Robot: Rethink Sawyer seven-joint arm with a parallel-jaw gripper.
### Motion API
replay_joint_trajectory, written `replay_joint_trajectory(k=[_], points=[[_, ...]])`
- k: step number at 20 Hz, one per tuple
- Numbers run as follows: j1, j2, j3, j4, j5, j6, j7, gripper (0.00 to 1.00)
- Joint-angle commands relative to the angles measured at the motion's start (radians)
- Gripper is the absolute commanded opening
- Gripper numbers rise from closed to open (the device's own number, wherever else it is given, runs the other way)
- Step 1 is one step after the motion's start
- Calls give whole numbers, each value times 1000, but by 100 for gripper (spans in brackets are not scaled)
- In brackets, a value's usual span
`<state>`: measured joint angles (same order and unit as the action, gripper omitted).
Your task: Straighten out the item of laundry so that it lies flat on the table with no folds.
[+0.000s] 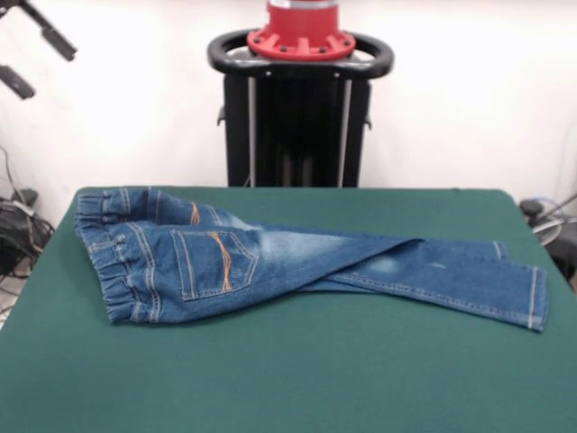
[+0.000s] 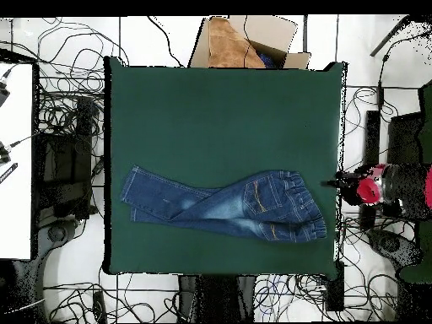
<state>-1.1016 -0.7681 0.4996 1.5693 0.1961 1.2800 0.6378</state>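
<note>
Denim jeans [image 1: 297, 266] are lying on the green table [image 1: 270, 379], toward its far edge in the front view, with the gathered waistband [image 1: 108, 262] near the far left corner. The two legs are crossing over each other, so the cloth is not flat yet. The fabric is looking soft but rather thick, and probably it is sliding easily on the felt. A good place to grasp is the hem [image 1: 532, 302] of the upper leg. The gripper [image 2: 344, 180] is showing in both views, beyond the table's edge near the waistband; whether it is released or clenched I cannot tell.
</note>
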Motion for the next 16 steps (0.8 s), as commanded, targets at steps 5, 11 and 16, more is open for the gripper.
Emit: replay_joint_trajectory(k=[5,11,16], points=[[86,-42,25,414,361,-327,220,100],[79,-5,82,505,524,-510,126,100],[-28,58,310,661,741,-776,-35,100]])
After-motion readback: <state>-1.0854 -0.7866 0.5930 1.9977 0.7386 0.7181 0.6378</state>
